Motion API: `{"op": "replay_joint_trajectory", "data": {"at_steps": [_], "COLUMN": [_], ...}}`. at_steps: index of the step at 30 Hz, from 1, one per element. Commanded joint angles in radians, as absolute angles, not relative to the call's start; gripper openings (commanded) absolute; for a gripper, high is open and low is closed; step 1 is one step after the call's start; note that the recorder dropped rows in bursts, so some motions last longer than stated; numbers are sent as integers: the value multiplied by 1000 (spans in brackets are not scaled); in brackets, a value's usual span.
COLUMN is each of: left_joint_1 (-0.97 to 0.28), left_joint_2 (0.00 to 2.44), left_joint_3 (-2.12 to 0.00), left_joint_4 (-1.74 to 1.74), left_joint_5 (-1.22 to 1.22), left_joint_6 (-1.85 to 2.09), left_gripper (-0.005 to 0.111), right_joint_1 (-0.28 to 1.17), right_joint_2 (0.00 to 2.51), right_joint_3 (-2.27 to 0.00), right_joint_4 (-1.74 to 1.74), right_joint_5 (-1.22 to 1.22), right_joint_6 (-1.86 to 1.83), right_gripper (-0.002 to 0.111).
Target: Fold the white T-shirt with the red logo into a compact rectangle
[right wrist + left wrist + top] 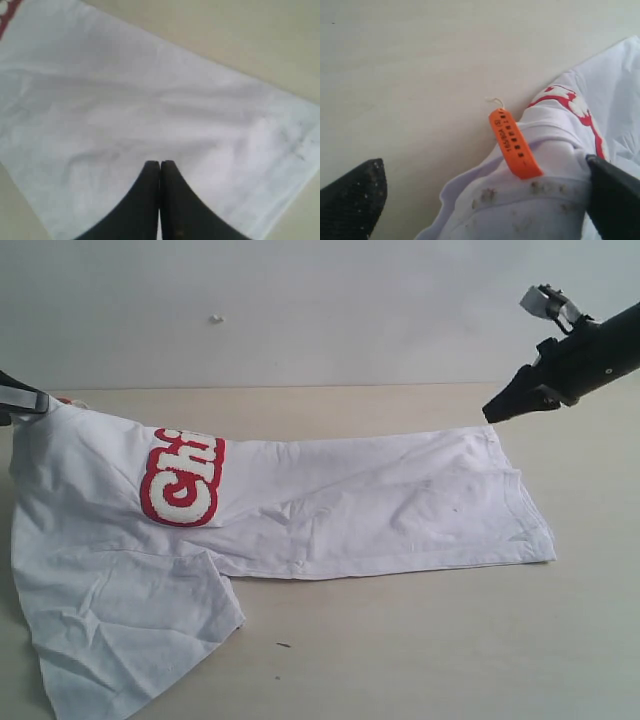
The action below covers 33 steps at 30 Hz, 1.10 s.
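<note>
The white T-shirt [350,500] lies folded lengthwise across the table, its red-outlined logo [182,478] half showing at the left and a sleeve [130,630] spread toward the front left corner. My left gripper [8,400] sits at the far left edge, by the raised neck end. In the left wrist view its fingers stand wide apart, and between them is the ribbed collar with the orange neck tag [514,144]; the left gripper [482,165] is open. My right gripper [492,415] hovers over the hem end, shut and empty [160,162].
The tan table [450,640] runs bare along the front and right of the shirt. A pale wall [320,300] stands behind it. A small dark speck [283,645] lies on the table near the sleeve.
</note>
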State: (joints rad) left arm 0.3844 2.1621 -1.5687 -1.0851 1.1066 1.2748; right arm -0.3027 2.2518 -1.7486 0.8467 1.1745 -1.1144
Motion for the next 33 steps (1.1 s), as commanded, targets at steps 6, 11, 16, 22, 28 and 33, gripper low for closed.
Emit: {"op": "replay_joint_trajectory", "data": {"at_steps": [6, 11, 16, 22, 28, 33], "left_joint_1": [387, 387, 391, 428, 459, 459], "left_joint_2": [2158, 2158, 2157, 2157, 2157, 2157], "left_joint_3": [-1574, -1574, -1574, -1574, -1574, -1574], "left_joint_4": [-1215, -1217, -1272, -1443, -1417, -1420], "left_joint_5": [1169, 1203, 1198, 1221, 1221, 1221], "left_joint_6": [1303, 1306, 1301, 1277, 1148, 1120], "left_gripper": [105, 105, 105, 105, 105, 105], "right_joint_1": [-203, -174, -174, -174, -174, -174], "right_joint_2": [2271, 2352, 2370, 2370, 2370, 2370], "right_joint_3": [-1758, -1761, -1763, -1763, -1763, -1763], "right_joint_4": [438, 179, 156, 149, 129, 97], "right_joint_5": [1049, 1024, 1022, 1024, 1024, 1035], "right_joint_6": [-836, -623, -597, -597, -574, -552], "right_gripper": [0, 0, 0, 0, 0, 0]}}
